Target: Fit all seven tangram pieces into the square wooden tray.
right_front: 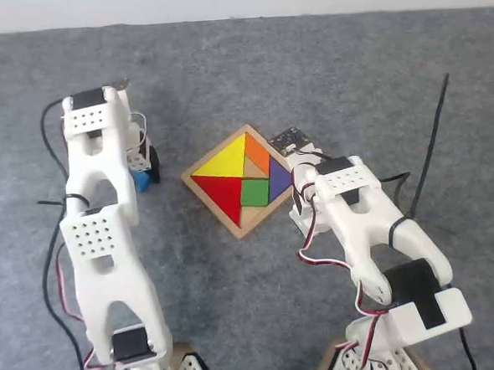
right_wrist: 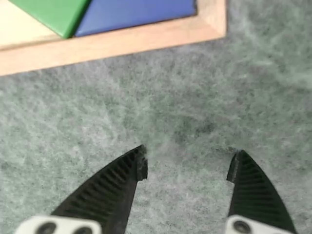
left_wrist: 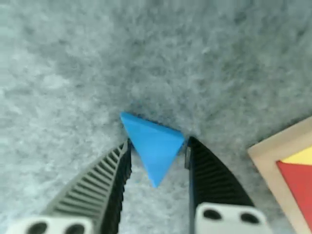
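While the square wooden tray (right_front: 241, 232) sits corner-on in the middle of the grey felt worktop (right_front: 223, 69), the left gripper (left_wrist: 158, 144) stands to the left of the tray and near it. Its fingers (left_wrist: 113, 170) are part open on either side of the blue triangle (left_wrist: 153, 146), not gripping it. That piece lies outside the tray, resting on the felt.

Inside the tray, the yellow triangle (right_front: 222, 160) and the red triangle (right_front: 222, 191) fill the left half. The orange triangle (right_front: 257, 157) and the green piece (right_front: 254, 193) come next, with a pale wood-coloured patch (right_front: 258, 172) between them; whether that is a piece or bare tray floor is unclear. The purple-blue piece (right_front: 278, 179) lies against the tray's right corner. The small dark circuit board (right_front: 288, 139) seen by the tray's upper right edge is part of the right gripper.

The right gripper (right_wrist: 187, 163) hangs over bare felt just beside the tray's right rim, its fingers (right_wrist: 117, 180) spread apart and holding nothing.
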Robot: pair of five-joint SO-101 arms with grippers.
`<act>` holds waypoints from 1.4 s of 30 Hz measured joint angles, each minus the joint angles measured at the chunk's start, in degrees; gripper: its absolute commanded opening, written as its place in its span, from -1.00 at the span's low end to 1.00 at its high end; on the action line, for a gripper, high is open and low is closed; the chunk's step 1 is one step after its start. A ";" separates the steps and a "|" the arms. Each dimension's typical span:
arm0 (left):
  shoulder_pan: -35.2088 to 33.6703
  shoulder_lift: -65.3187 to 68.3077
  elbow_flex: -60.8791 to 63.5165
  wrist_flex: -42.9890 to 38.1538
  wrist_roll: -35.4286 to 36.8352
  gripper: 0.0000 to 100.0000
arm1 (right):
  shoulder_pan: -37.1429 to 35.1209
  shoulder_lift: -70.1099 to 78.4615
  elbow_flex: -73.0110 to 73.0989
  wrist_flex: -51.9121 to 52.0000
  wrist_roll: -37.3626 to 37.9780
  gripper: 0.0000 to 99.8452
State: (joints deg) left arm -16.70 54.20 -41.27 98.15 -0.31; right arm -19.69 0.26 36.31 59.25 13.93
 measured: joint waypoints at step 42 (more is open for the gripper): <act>3.78 -0.88 -1.32 -0.09 0.62 -0.79 | 0.00 0.00 0.00 0.00 0.00 -0.45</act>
State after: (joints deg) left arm -12.92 53.32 -42.59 98.07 0.31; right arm -19.69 0.26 36.31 59.25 13.93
